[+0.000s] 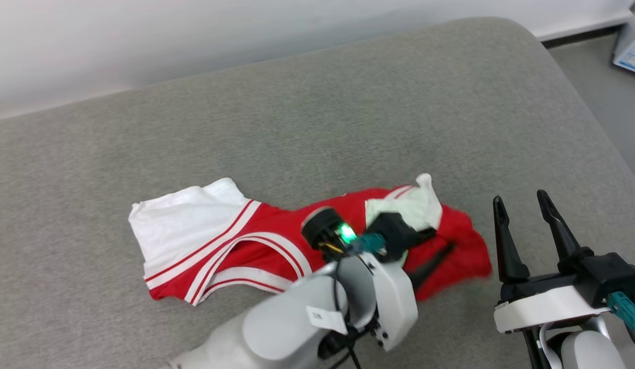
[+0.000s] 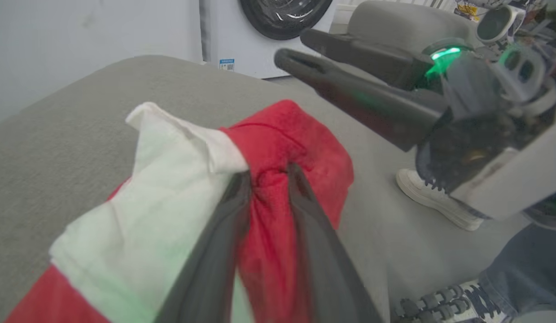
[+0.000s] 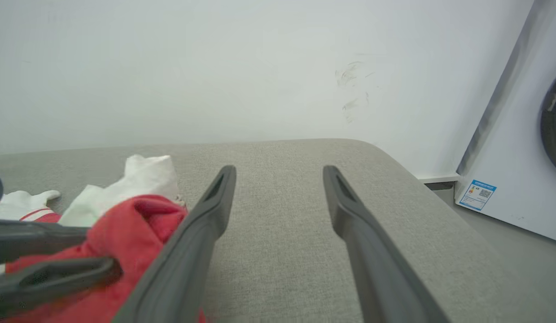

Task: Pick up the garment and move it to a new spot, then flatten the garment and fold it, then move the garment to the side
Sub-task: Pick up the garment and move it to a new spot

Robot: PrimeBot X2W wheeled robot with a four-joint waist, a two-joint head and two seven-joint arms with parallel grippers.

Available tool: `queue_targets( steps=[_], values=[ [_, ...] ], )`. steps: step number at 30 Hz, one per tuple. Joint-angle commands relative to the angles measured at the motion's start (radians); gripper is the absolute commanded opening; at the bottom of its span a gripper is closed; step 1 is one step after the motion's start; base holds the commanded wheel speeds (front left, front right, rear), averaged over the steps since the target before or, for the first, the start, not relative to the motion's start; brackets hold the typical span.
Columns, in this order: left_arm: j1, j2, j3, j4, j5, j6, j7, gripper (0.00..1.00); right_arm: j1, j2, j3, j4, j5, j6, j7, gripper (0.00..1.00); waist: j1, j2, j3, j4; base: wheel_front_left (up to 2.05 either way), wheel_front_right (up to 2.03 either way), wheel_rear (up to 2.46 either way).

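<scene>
Garment (image 1: 266, 223), a red jersey with white sleeves, is seen crumpled toward the near edge of a grey cushion (image 1: 348, 102). Its long axis is set roughly along that edge. One white sleeve (image 1: 179, 220) is spread flat at the end nearer the cushion's left edge. The other end, a bunched heap of red and white, is turned toward the right edge. Red-and-white striped trim (image 1: 230, 246) is shown curving across the middle in the head view.

A ridge of red cloth at the bunched end is pinched between the two dark fingers of the left gripper (image 2: 269, 172), a detail made plain in the left wrist view. That view also takes in the front of a washing machine (image 2: 260, 27) beyond the cushion, and a person's white shoe (image 2: 439, 202) and denim leg (image 2: 529, 273) on the floor.

Just beside the bunched end, the right gripper (image 1: 519, 197) is held over bare cushion with its fingers spread wide and nothing between them. In the right wrist view a white wall and a blue label (image 3: 477, 195) are framed behind it.
</scene>
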Motion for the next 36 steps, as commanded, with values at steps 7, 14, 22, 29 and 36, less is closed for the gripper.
queue_targets(
  steps=[7, 14, 22, 29, 36],
  values=[
    [-0.017, -0.034, -0.008, 0.074, 0.010, -0.025, -0.092, 1.00, 0.008, -0.001, -0.010, 0.004, -0.003, -0.001, -0.002, 1.00, 0.0001, 0.0000, -0.013, 0.013, 0.00, 0.00, 0.00],
    [-0.049, 0.018, 0.116, 0.067, 0.017, 0.015, -0.175, 1.00, 0.021, -0.001, -0.029, -0.004, -0.029, -0.001, -0.002, 1.00, 0.0001, 0.0000, -0.050, 0.099, 0.00, 0.00, 0.00],
    [0.067, 0.191, 0.419, -0.099, 0.113, 0.101, -0.183, 1.00, 0.039, -0.001, -0.037, -0.005, -0.056, -0.001, -0.002, 1.00, 0.0001, 0.0000, -0.093, 0.215, 0.00, 0.00, 0.00],
    [0.309, 0.275, 0.647, -0.233, 0.190, 0.133, -0.183, 1.00, 0.057, -0.001, -0.044, -0.002, -0.058, -0.001, -0.002, 1.00, 0.0001, 0.0000, -0.118, 0.280, 0.00, 0.00, 0.00],
    [0.610, 0.207, 0.846, -0.410, 0.336, 0.104, -0.183, 1.00, 0.085, -0.001, -0.045, -0.009, -0.054, -0.001, -0.002, 1.00, 0.0001, 0.0000, -0.125, 0.315, 0.00, 0.00, 0.00]
  ],
)
